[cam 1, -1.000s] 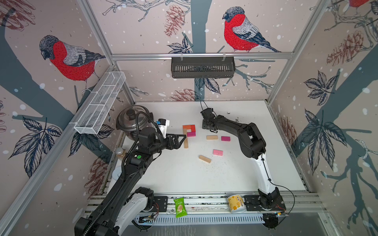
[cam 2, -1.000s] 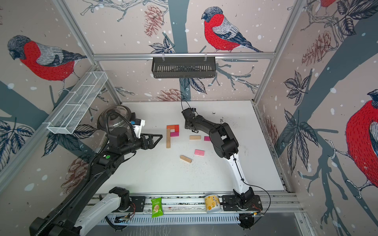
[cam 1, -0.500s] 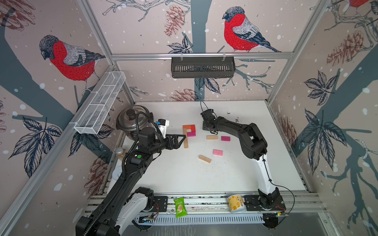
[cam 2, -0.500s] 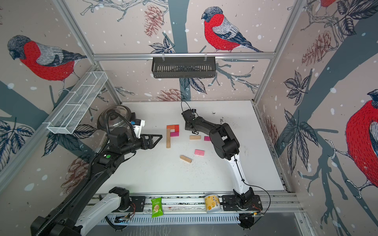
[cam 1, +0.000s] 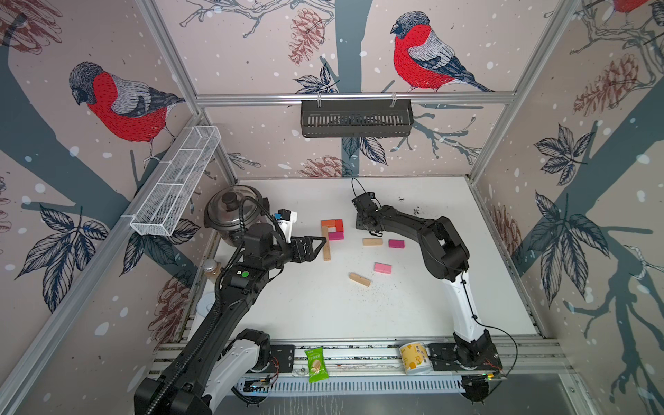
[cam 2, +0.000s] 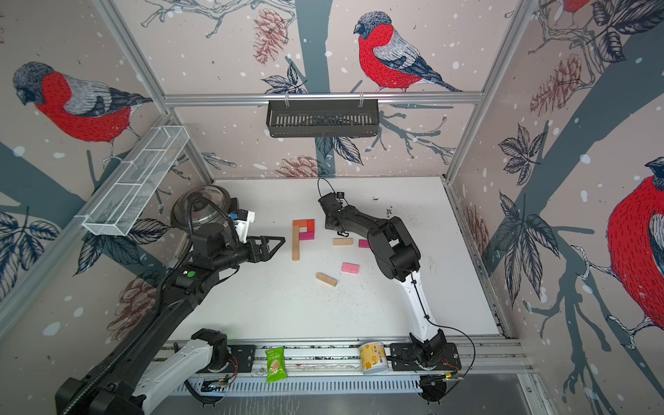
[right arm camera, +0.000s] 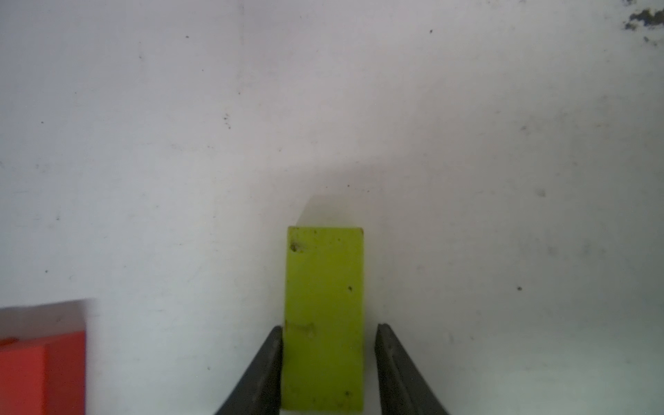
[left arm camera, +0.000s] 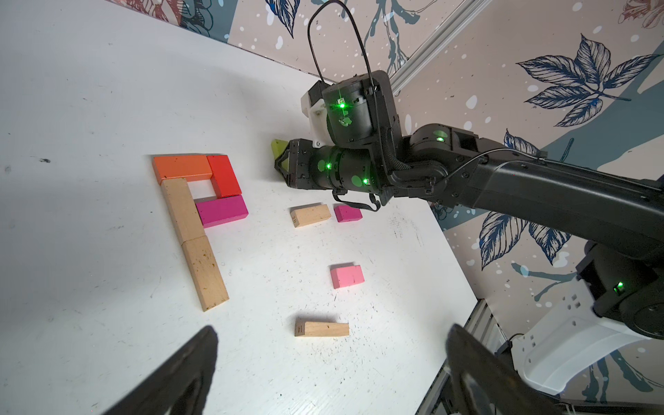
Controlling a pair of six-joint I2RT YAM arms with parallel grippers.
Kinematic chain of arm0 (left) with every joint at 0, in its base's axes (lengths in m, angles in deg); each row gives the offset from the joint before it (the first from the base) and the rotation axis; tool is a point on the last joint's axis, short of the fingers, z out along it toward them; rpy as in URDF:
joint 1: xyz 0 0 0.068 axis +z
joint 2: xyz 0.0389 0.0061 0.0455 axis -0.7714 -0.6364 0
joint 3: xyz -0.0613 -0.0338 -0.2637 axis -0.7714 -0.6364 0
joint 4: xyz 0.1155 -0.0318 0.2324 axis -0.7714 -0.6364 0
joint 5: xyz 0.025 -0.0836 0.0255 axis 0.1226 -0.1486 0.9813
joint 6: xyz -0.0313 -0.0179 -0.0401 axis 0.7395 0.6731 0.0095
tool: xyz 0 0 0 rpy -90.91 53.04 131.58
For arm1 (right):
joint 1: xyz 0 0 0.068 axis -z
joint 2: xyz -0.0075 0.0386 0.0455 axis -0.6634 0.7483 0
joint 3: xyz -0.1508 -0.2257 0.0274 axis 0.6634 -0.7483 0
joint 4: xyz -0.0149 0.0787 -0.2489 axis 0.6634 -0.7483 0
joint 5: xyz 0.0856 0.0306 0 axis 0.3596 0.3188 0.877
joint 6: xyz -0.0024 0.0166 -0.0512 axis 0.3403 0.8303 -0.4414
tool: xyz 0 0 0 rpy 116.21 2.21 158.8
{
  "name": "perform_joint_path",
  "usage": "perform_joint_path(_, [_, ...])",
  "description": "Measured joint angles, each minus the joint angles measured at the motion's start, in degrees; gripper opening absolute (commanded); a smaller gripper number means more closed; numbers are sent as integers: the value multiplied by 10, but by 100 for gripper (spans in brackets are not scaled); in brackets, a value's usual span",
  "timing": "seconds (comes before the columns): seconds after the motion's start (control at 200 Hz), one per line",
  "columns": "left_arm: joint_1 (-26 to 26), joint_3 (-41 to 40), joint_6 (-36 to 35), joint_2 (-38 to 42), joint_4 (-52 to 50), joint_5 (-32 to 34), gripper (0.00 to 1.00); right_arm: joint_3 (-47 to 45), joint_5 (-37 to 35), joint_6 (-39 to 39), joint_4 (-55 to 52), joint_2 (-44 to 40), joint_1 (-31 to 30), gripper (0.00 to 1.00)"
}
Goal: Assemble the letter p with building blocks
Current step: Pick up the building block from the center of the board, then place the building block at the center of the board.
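Lime block mostly behind right tool

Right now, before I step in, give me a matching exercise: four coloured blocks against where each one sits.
1 orange block
2 red block
3 pink block
4 lime-green block

A between the jaws of the right gripper
B alone on the table, touching nothing
C across the top of the tan stem
D loop side opposite the stem

Pairs: 1-C, 2-D, 3-B, 4-A
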Motion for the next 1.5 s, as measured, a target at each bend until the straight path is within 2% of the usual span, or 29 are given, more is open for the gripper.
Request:
perform_joint_path(0.115, [1, 0, 4, -1, 0, -1, 98, 0, 0, -2, 0, -1, 0, 34])
perform_joint_path(0.465, [3, 0, 4, -2, 0, -10, 98, 5, 19, -19, -44, -24, 0, 26])
perform_joint_path(0.745, [4, -2, 9, -1, 2, -11, 98, -15, 15, -47, -56, -131, 0, 25])
perform_joint_path(0.891, [3, -9, 19, 5, 16, -13, 98, -90, 10, -60, -48, -214, 5, 24])
perform_joint_path(1.041, [-9, -15, 25, 12, 26, -11, 98, -220, 9, -64, -28, -319, 26, 24])
perform_joint_path(1.271, [-99, -12, 25, 17, 30, 27, 98, -413, 20, -63, 5, -455, 74, 24])
perform_joint_path(1.501, [-173, -19, 30, -12, 42, 75, 98, -508, 32, -64, 43, -478, 108, 24])
